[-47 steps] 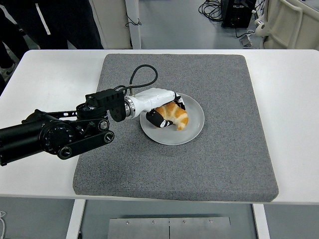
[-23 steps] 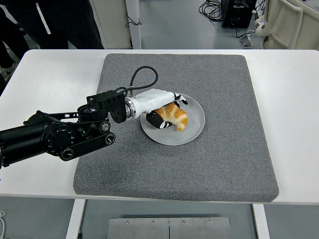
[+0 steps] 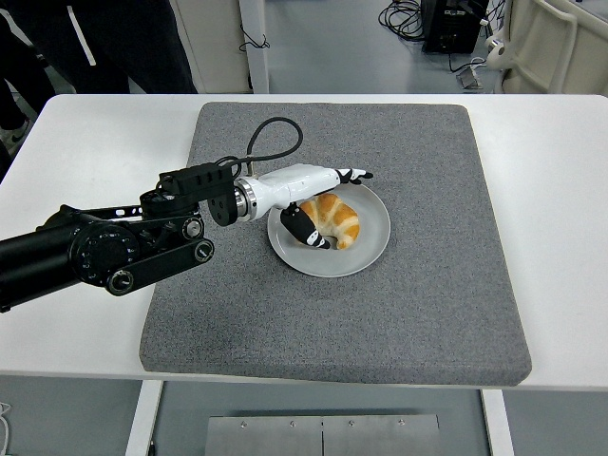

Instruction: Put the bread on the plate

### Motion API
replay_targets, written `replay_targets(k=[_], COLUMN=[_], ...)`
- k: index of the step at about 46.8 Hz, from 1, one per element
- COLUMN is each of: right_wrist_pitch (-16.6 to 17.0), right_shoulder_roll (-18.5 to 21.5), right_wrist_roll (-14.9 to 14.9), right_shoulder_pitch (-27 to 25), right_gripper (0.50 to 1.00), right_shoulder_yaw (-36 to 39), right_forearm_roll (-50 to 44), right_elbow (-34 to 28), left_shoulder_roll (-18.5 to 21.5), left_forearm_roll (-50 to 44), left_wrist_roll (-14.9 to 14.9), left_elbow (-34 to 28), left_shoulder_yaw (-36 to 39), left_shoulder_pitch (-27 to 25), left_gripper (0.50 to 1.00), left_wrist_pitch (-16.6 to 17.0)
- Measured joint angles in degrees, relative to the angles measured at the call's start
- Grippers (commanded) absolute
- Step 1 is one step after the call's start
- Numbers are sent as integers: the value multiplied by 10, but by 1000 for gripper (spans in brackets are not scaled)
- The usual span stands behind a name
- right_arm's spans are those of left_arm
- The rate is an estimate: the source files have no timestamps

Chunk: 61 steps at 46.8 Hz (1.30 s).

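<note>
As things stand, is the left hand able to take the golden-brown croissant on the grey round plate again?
Probably yes. The left hand is open right beside the golden-brown croissant, which lies on the grey round plate, and nothing stands between them.

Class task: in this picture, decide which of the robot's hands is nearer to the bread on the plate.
Left. The left hand is at the bread on the plate, fingers spread over it. The right hand is not in view.
</note>
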Motion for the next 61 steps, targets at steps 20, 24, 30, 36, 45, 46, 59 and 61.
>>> replay_targets(k=[20,24,30,36,45,46,59,61], right_wrist_pitch=[0,0,0,0,0,0,0,0], right_shoulder_roll=[0,0,0,0,0,0,0,0], right_wrist_roll=[0,0,0,0,0,0,0,0], right_shoulder_pitch=[0,0,0,0,0,0,0,0], right_gripper=[1000,1000,1000,1000,1000,1000,1000,1000], right_shoulder_yaw=[0,0,0,0,0,0,0,0], right_forearm_roll=[0,0,0,0,0,0,0,0], right_elbow=[0,0,0,0,0,0,0,0], left_shoulder_roll=[22,21,19,7,-3,-3,-35,-42], left_forearm_roll=[-143,-196,-252,-328,-415,-420,-548,-563], left_wrist_roll=[-5,-6,-7,-7,-37,-42,-101,-112], left_elbow=[3,4,10,41,92,96,191,209], left_shoulder_yaw=[-130,-134,-141,-175,-212,-215,-254,-255], left_shoulder_pitch=[4,4,5,12,38,41,68,68], left_gripper=[966,966,966,965,965,965,965,965], left_wrist_pitch=[-60,-58,-54,-45,-20,-19,-17,-17])
